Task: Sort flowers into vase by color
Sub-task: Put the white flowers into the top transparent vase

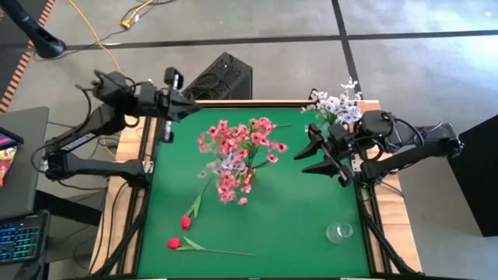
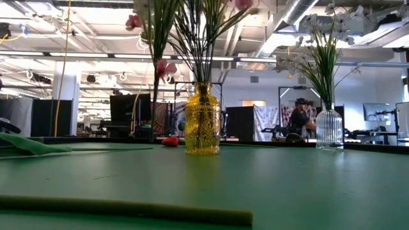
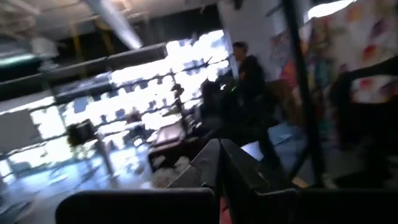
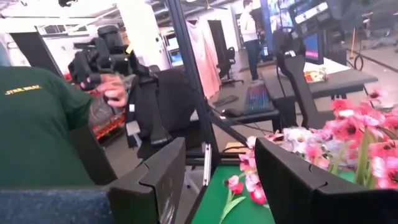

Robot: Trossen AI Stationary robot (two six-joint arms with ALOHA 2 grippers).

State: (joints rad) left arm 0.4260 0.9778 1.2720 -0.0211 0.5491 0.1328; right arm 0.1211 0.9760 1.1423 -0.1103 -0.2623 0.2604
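Observation:
Pink flowers [image 1: 241,149] stand in a yellow vase [image 2: 202,121] at the middle of the green table. White flowers [image 1: 336,105] stand in a clear ribbed vase [image 2: 329,129] at the far right corner. Two red buds [image 1: 185,222] [image 1: 173,243] on green stems lie flat on the mat near the front left. My right gripper [image 1: 302,162] hangs open to the right of the pink bunch, pointing level toward it, with nothing between its fingers [image 4: 221,180]. My left gripper [image 1: 191,101] is shut and raised over the table's far left corner.
A small clear glass vase [image 1: 339,231] stands near the front right. A person in a green shirt [image 4: 37,118] shows beyond the table's left side in the right wrist view. Bare mat [image 1: 296,210] lies between the pink bunch and the glass vase.

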